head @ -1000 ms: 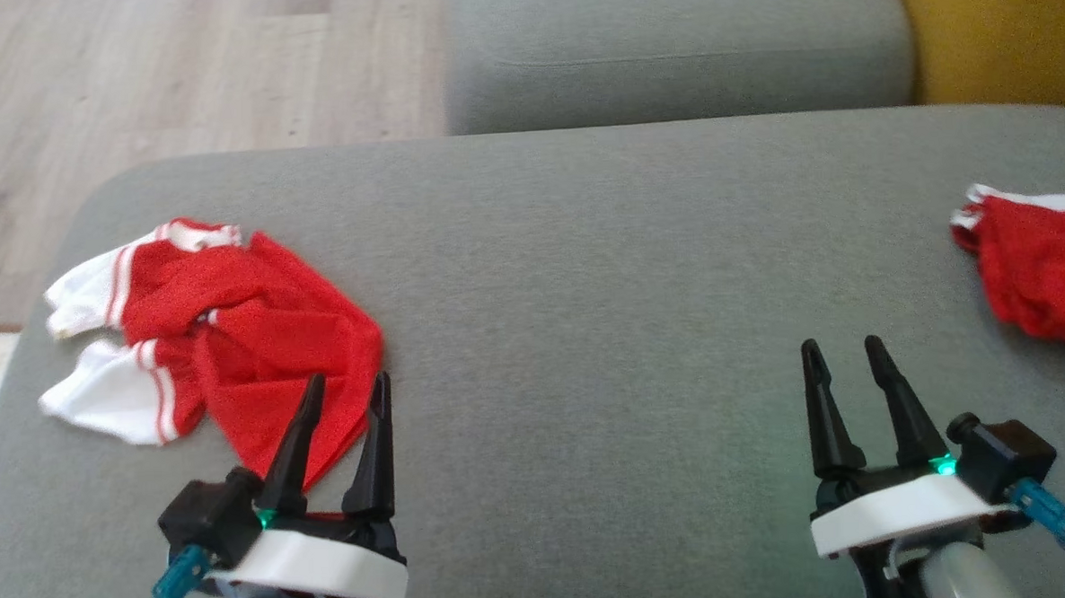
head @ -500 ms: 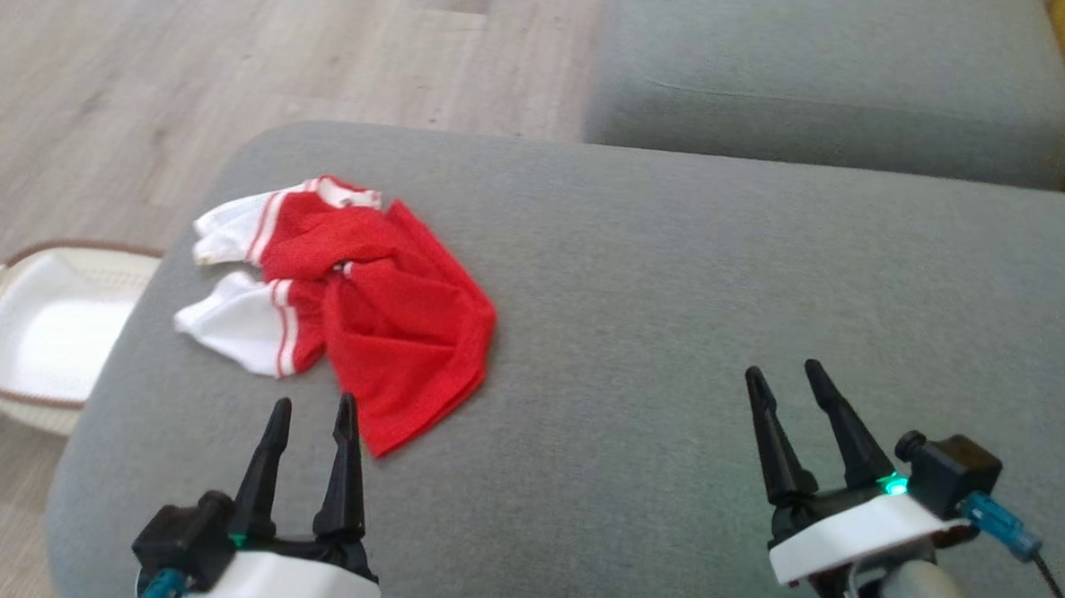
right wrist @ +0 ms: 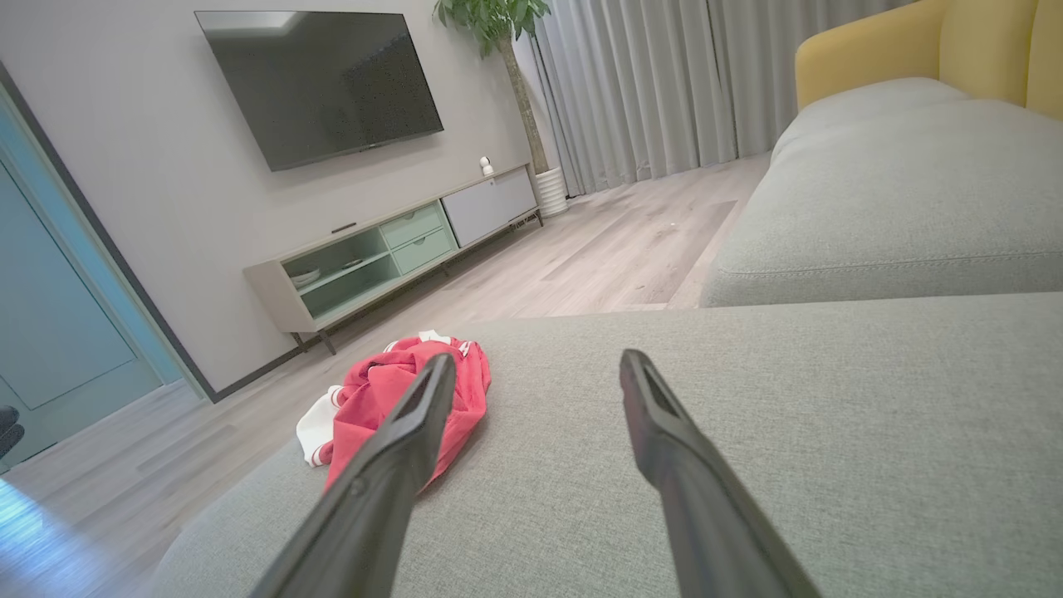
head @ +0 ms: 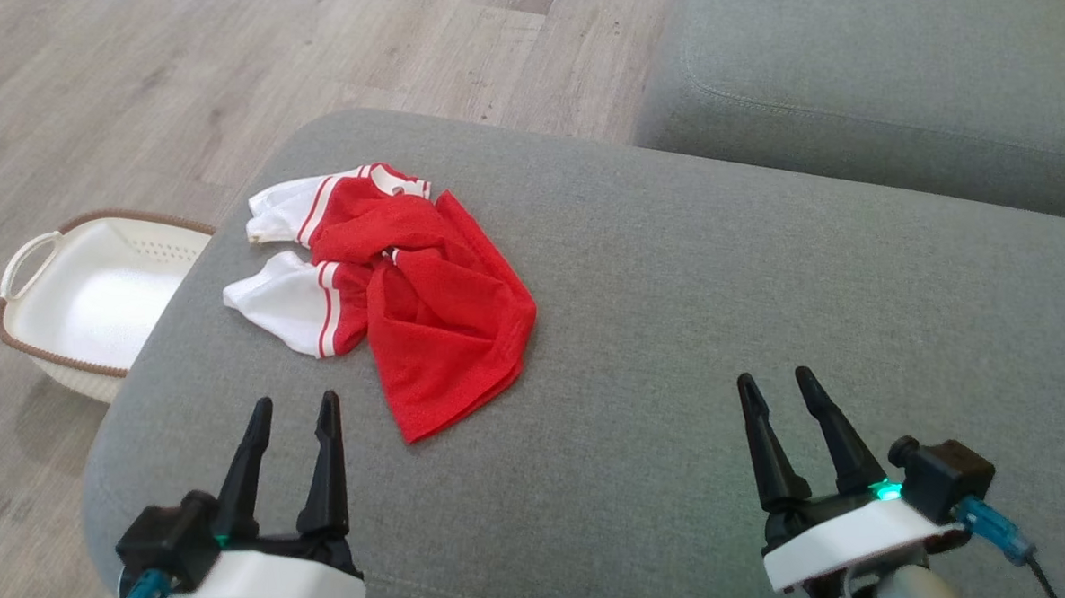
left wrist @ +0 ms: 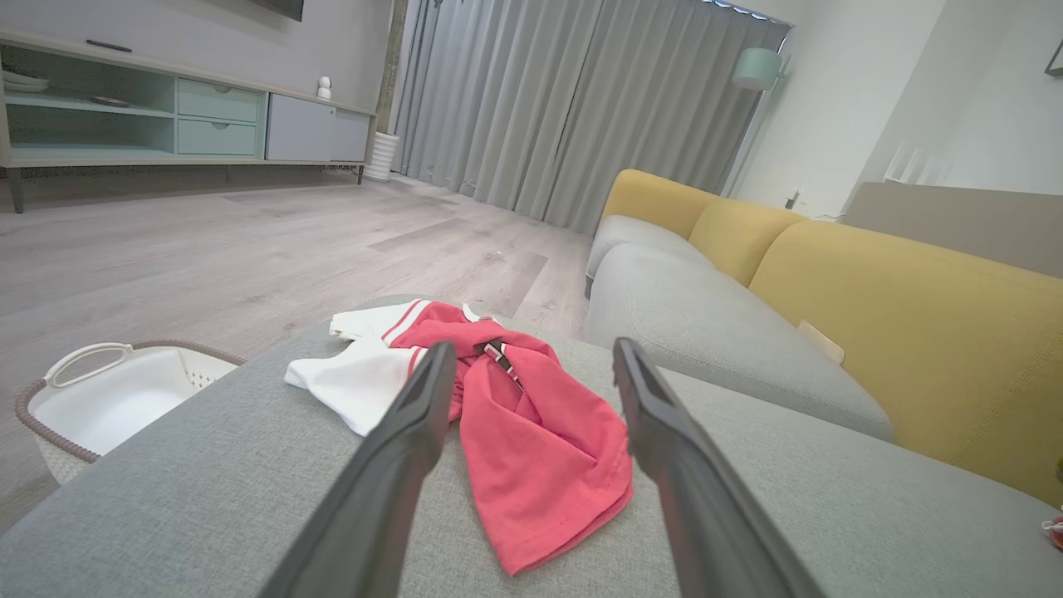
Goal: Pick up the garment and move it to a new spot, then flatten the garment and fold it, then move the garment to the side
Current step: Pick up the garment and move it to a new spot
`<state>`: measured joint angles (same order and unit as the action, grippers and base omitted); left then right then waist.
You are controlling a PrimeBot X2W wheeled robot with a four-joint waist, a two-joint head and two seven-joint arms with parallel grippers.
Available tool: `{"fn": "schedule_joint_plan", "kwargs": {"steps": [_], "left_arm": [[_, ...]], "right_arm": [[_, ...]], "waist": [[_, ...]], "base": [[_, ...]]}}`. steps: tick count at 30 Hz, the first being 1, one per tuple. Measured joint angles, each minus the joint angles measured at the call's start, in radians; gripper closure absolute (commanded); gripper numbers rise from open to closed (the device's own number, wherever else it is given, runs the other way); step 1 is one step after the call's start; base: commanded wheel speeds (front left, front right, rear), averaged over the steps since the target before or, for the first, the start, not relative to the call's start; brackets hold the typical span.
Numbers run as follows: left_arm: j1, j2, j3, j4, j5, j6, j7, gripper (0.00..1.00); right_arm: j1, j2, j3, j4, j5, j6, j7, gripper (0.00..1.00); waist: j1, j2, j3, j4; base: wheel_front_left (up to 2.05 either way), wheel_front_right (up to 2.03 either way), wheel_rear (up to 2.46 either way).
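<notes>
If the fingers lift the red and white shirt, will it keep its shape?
Probably not: the shirt lies in soft crumpled folds, so it should droop and unfold. Its thin cloth looks light. Pushed across the woven cushion, it would likely bunch up.

Head cam looks steeply down on the grey cushion [head: 722, 327]. Both wrist cams sit low, looking almost level across it; left one's near the red garment [head: 425, 313], right's farther. All three share it.

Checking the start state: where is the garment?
Head view: the garment lies crumpled on the grey cushion, left end, beyond the left gripper, near the white basket.
</notes>
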<state>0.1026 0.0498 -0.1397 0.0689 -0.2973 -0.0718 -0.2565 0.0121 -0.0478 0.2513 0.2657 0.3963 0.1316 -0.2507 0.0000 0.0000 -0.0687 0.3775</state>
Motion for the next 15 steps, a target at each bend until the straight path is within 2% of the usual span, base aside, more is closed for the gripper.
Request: {"fn": "schedule_joint_plan", "kwargs": {"steps": [10,15], "left_arm": [[-0.003,-0.001,0.046,0.001,0.006,0.000,0.000,0.00],[-0.038,-0.002,0.101,0.030,0.079,-0.014,0.000,0.00]], "right_arm": [[-0.004,0.000,0.004,-0.007,0.007,0.000,0.000,0.00],[-0.025,0.000,0.002,-0.016,-0.005,0.000,0.000,0.00]], "waist": [[0.0000,0.0000,0.029,-0.032],[0.0000,0.0000,0.078,-0.052]], "base": [[0.00,0.00,0.00],[0.00,0.00,0.00]]}}
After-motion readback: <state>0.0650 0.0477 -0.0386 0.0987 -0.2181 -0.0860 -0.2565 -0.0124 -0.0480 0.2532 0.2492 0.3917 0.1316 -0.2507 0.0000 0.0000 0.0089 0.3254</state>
